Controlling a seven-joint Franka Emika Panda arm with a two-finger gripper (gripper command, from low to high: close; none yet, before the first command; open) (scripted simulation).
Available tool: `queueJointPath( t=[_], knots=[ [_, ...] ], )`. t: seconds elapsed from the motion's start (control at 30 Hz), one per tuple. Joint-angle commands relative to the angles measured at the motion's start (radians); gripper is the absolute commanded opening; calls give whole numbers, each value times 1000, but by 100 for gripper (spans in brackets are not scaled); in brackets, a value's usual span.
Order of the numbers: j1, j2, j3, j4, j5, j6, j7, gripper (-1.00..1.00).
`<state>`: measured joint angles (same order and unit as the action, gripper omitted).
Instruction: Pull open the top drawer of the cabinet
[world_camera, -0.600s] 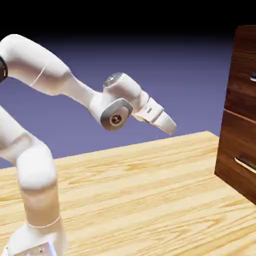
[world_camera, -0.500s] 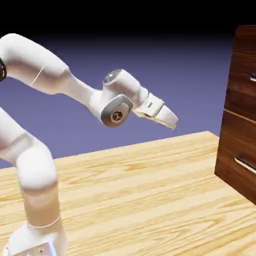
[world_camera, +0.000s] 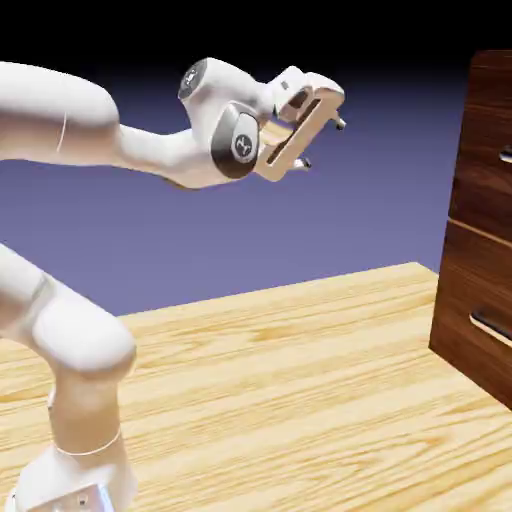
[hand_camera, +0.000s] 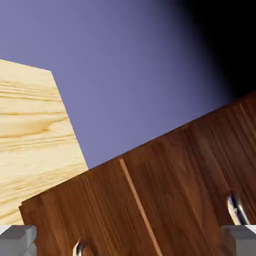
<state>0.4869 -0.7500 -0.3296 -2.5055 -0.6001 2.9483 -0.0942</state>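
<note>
The gripper (world_camera: 322, 143) hangs high above the tabletop (world_camera: 300, 370) with its jaws spread wide and nothing between them; the two small fingertips (world_camera: 341, 123) point toward the cabinet (world_camera: 482, 210). A moment ago it sat lower and angled down at the wood, with the fingers looking close together. Now it has risen, rolled its wrist and levelled out to face the drawer fronts, and the fingers have parted.

In the hand view the cabinet face fills the lower half, tilted by the roll of the wrist, with a seam running between two drawer fronts. A silver handle (hand_camera: 236, 210) shows near the right fingertip (hand_camera: 239, 240), and the end of another handle (hand_camera: 80, 247) near the lower edge.

In the exterior view the top drawer (world_camera: 488, 175) sits shut at the right edge, its handle (world_camera: 506, 156) only just showing, roughly level with the gripper but well apart from it.

The lift and turn look like preparation for the approach: the open jaws now seem set for the bar, so what is left is the reach across, the grip and the pull.
</note>
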Motion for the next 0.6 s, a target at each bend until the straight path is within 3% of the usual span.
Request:
queueJointPath(
  t=[0.0, 0.57],
  knots=[
    [25, -9, -17, 16, -31, -5, -44, 0],
    [445, -169, -309, 285, -562, -83, -783, 0]
  ],
)
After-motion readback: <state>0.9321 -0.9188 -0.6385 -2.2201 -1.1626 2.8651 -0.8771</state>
